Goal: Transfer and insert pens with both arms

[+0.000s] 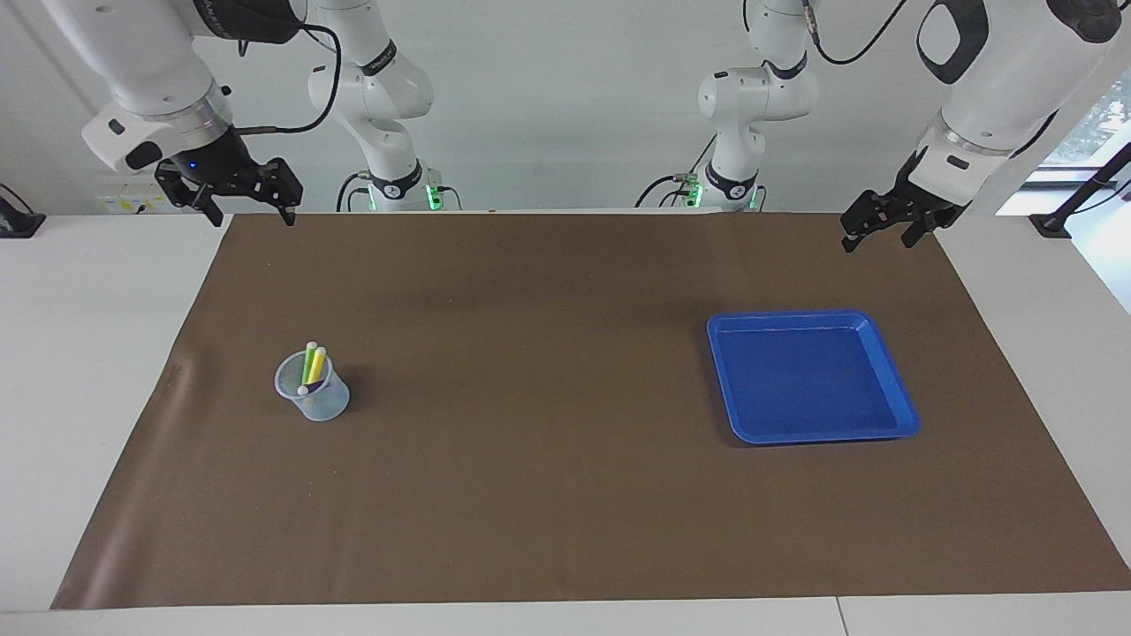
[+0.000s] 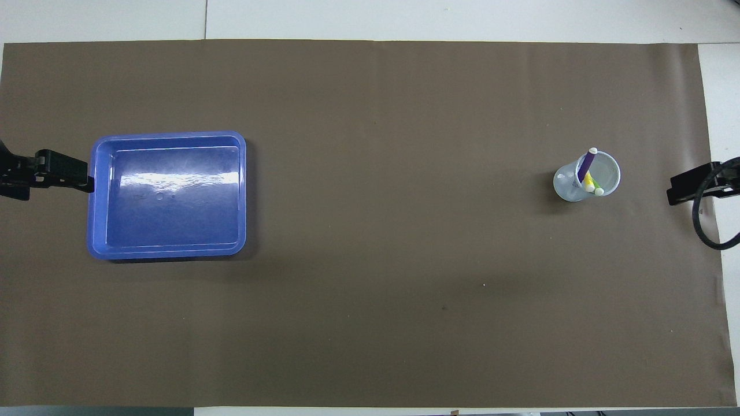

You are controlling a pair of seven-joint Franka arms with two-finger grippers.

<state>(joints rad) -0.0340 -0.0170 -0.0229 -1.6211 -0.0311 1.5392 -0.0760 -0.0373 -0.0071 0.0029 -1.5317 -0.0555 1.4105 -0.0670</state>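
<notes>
Three pens stand together in a clear cup (image 1: 314, 397) (image 2: 601, 173) on the brown mat, toward the right arm's end: a green pen (image 1: 309, 357), a yellow pen (image 1: 316, 365) (image 2: 588, 183) and a purple pen (image 2: 587, 165). In the facing view the purple pen is mostly hidden. My right gripper (image 1: 253, 215) (image 2: 680, 192) hangs open and empty, high over the mat's corner by the right arm's base, well clear of the cup. My left gripper (image 1: 876, 237) (image 2: 82, 181) hangs open and empty above the mat's edge at the left arm's end.
A blue tray (image 1: 795, 315) (image 2: 167, 134) with nothing in it lies on the mat (image 1: 548, 495) toward the left arm's end. Two smaller white arms with green lights (image 1: 389, 97) stand at the robots' edge of the table.
</notes>
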